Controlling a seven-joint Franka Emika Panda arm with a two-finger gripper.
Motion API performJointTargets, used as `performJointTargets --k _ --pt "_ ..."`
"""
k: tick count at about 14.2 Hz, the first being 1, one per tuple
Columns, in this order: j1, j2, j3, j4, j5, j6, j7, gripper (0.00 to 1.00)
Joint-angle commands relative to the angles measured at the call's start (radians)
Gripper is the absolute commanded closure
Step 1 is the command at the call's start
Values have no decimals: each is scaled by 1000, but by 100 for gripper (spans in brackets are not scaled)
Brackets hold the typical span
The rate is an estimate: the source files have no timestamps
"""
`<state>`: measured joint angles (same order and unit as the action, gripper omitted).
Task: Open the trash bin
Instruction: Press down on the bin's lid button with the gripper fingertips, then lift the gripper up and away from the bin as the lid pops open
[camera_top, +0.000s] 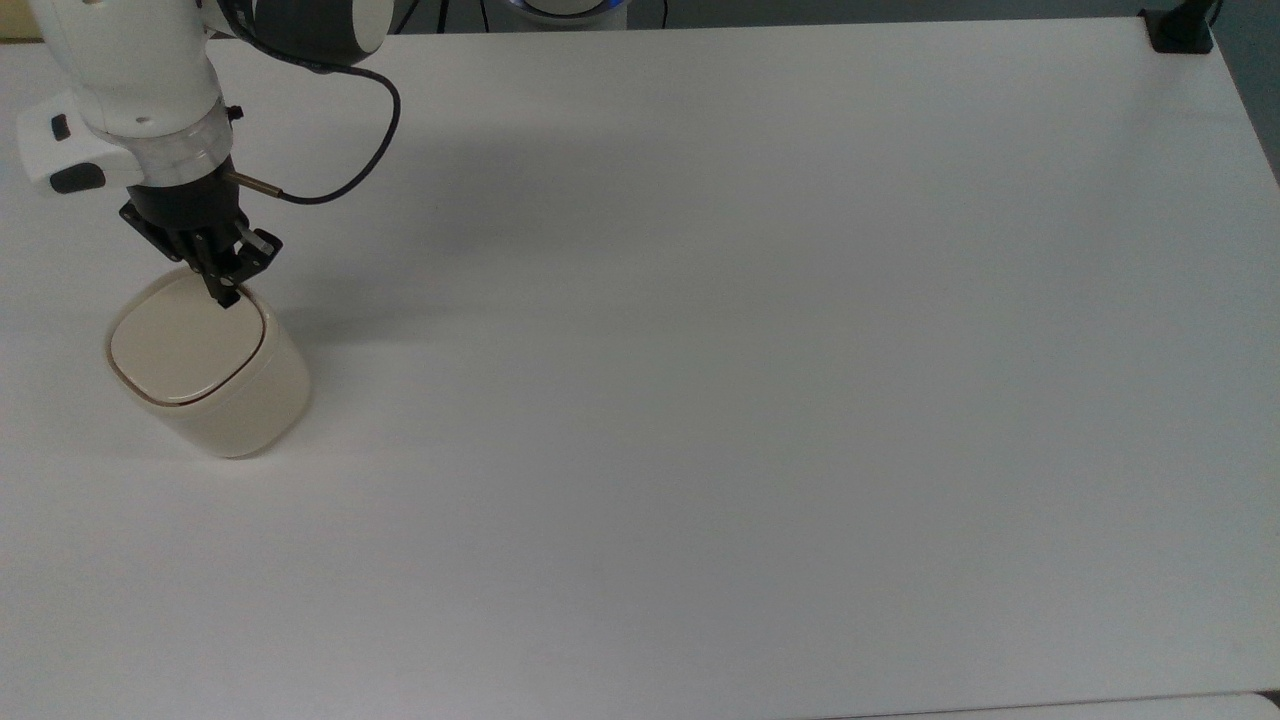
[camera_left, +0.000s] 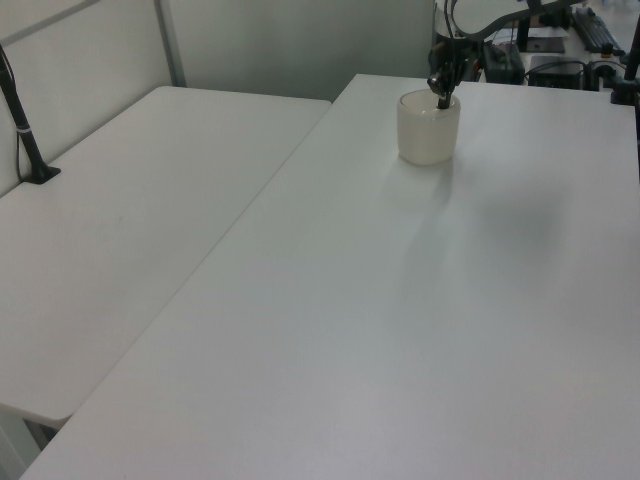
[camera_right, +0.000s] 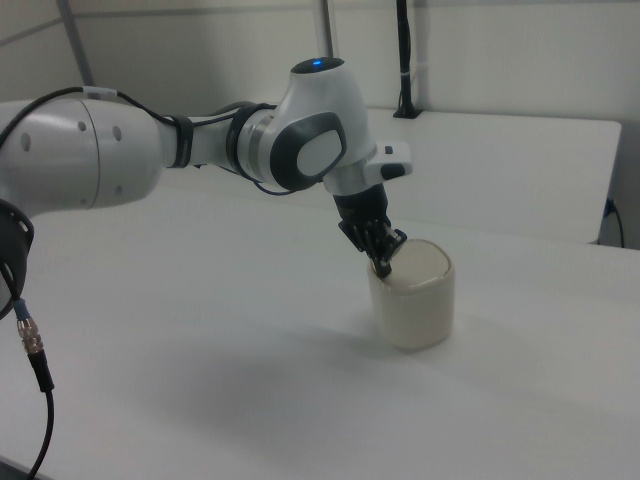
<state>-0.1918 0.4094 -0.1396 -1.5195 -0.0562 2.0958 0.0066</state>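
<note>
Trash bin (camera_top: 205, 375): cream, upright, lid down, at the top view's left edge of the white worktop (camera_top: 760, 380). End effector (camera_top: 228, 295): fingers pinched narrow, holding nothing, tip directly above the lid's button corner, apparently touching; pressing direction judged straight down.

The bin (camera_top: 205, 375) stands on the desk (camera_top: 750, 350) near the top view's left edge, well apart from the top view's right side. The pincer (camera_top: 226, 296) comes down from above onto the lid (camera_top: 185, 340), its tip touching the lid's corner toward the top view's upper right. A second desk (camera_left: 130, 220) lies at the left view's left.
</note>
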Motion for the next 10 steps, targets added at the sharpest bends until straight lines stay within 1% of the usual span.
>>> performJointTargets --k 1,3,5,6,10 --pt "3 -9 3 -7 -11 0 20 97" --pt "15 -50 11 2 -8 -28 21 97" --pt "41 -81 14 30 -10 -110 20 97" --pt "66 -96 15 41 -11 -149 16 97" --pt "178 -182 15 33 -14 -291 9 97"
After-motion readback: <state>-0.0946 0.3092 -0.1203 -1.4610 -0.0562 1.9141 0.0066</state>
